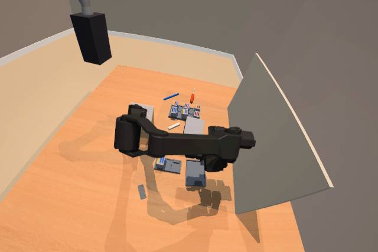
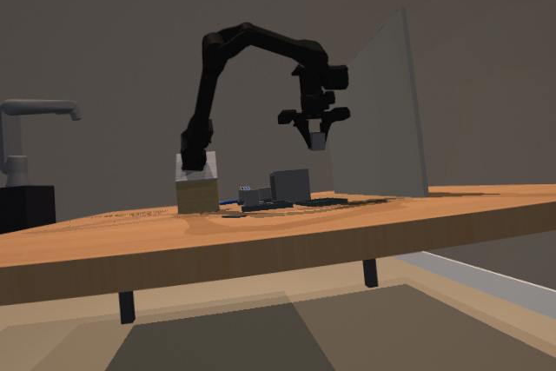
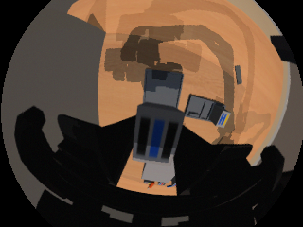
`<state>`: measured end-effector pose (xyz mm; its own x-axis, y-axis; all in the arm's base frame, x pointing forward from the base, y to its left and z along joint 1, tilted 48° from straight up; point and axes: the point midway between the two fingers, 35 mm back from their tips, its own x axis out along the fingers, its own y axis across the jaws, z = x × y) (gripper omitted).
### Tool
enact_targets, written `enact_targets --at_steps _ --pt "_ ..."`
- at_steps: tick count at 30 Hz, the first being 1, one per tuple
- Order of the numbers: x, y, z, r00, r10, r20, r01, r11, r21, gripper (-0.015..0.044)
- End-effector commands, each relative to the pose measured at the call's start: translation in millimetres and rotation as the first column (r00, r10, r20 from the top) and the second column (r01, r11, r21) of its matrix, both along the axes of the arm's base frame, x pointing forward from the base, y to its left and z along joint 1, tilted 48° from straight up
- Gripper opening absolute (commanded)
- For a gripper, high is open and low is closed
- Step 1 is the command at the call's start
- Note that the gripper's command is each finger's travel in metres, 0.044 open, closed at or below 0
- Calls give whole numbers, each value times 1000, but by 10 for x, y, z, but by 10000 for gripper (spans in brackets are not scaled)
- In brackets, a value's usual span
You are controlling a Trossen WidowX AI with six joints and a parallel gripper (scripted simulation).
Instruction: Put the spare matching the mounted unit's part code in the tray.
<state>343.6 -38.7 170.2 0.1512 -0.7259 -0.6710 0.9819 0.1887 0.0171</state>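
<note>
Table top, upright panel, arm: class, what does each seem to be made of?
Table top: wood, judging by its orange grain streaks; matte.
Upright panel: thin grey board, pale edge; material unclear.
Arm: black, dull, moulded-looking shells; plastic or painted metal.

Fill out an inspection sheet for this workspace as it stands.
Surface: wooden table, shadowed under the arm.
Job's things: grey tray on the table; spare held above it; rack of spares with coloured stripes behind; mounted unit, a grey box.
Clutter: blue pen, red screwdriver, white bar, small grey plate, second holder with one part.
Pincer: pincer shut on the spare, raised.
Cables: nothing seen.
Surroundings: upright grey panel; second, grey robot arm on a black pedestal.
</note>
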Motion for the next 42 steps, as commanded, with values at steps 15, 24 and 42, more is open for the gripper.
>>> enact_targets --at_steps 15,24,42 --pt "37 -117 -147 1000 2 -10 -2 1000 3 0" --pt "59 -178 -207 1000 2 -10 -2 1000 4 0" --pt "95 -303 -325 1000 2 -9 -2 1000 5 0"
